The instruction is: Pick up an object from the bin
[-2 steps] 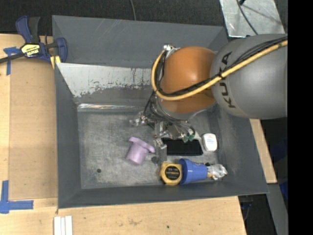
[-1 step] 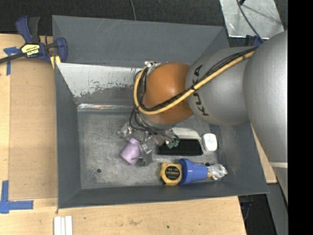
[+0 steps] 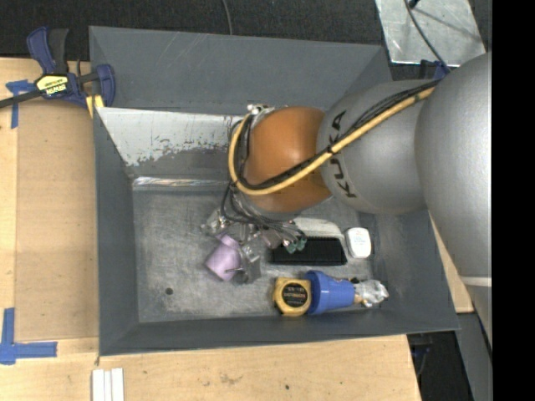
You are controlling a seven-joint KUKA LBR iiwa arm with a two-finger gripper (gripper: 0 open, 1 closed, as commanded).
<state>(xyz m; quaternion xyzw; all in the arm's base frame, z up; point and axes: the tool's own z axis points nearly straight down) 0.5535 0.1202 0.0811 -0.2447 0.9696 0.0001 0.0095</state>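
Observation:
My gripper [image 3: 249, 242] hangs low in the middle of the bin, under the arm's orange cover. A small lilac, rounded thing [image 3: 222, 260] lies right against its lower left side, partly hidden by it. Just to the right, a flat black rectangular thing [image 3: 309, 251] lies on the floor, close to the gripper. A yellow tape measure [image 3: 292, 296] rests nearer the front wall, below and to the right of the gripper.
A blue cylinder [image 3: 332, 295] with a clear crinkled end [image 3: 373, 291] lies beside the tape measure. A small white block [image 3: 359, 243] sits right of the black thing, with a white strip [image 3: 320, 224] behind it. The arm covers the bin's right rear.

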